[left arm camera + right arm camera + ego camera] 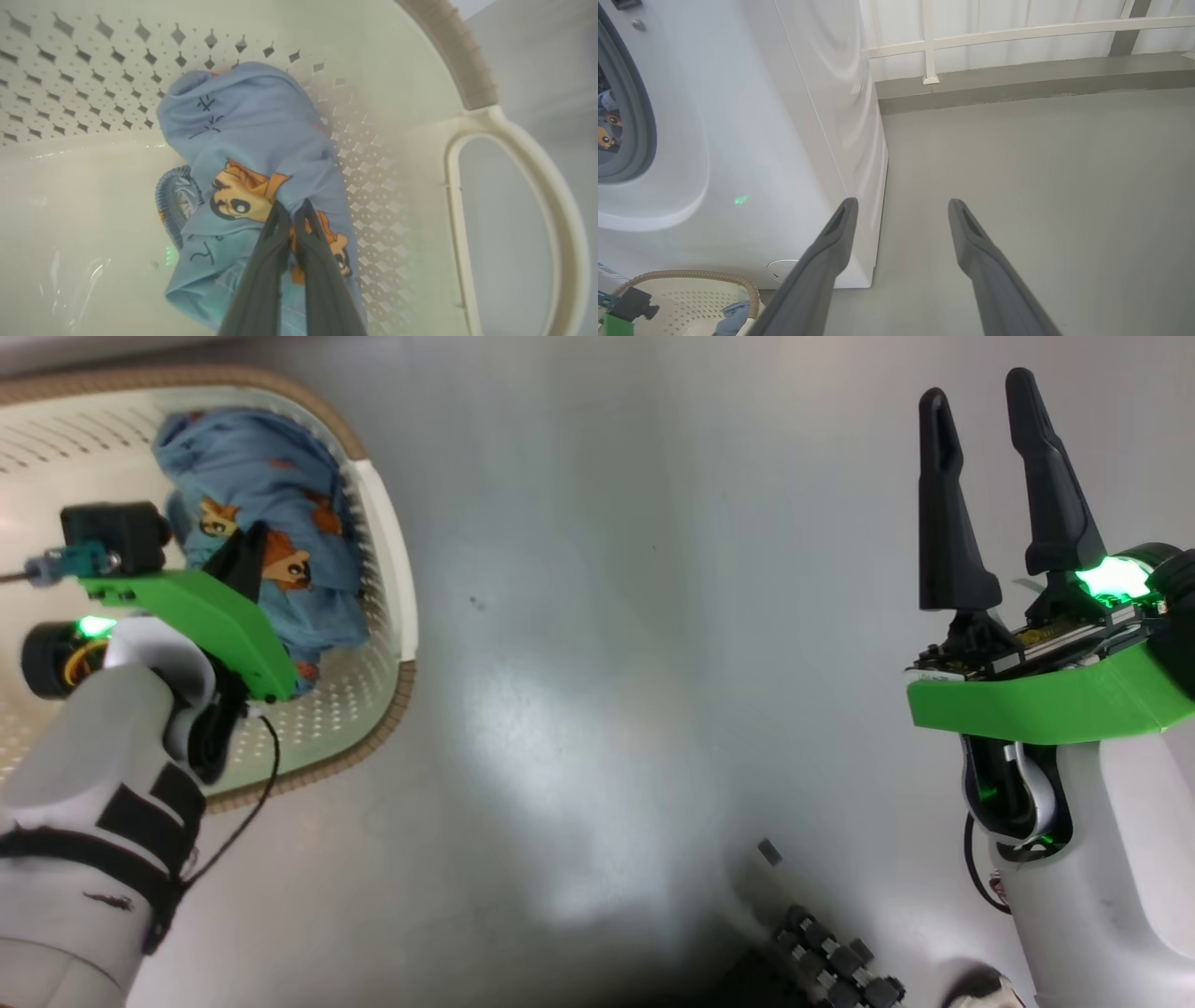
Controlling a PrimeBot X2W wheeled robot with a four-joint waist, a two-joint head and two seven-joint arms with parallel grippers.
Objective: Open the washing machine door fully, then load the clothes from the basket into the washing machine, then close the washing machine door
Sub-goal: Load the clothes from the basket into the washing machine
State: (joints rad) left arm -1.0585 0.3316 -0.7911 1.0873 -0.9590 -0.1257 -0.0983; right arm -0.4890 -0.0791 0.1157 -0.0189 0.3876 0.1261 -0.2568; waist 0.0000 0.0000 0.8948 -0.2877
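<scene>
In the head view, the basket (397, 579) sits at the upper left of the frame on the grey floor (597, 663), with the clothes (252, 485) bunched against its right-hand wall. The left gripper (245, 555) reaches down into the blue fabric. At the right of the frame the right gripper (978, 394) points up, its fingers spread and empty.

In the left wrist view, the left gripper's fingers (268, 242) are pinched together at centre frame on a small fold of the clothes (252, 121), just beside the orange animal print. A ribbed cuff (170, 200) trails off to the left.

In the right wrist view, the open fingers (836, 233) frame bare floor. The washing machine (761, 116) fills the left of the frame, its grey gasket (640, 116) uncovered and a second garment (607, 126) visible inside.

The hold looks shallow, so the fold could slip free on the lift. The trailing cuff might also snag the perforated wall or rim and tip the light basket.
</scene>
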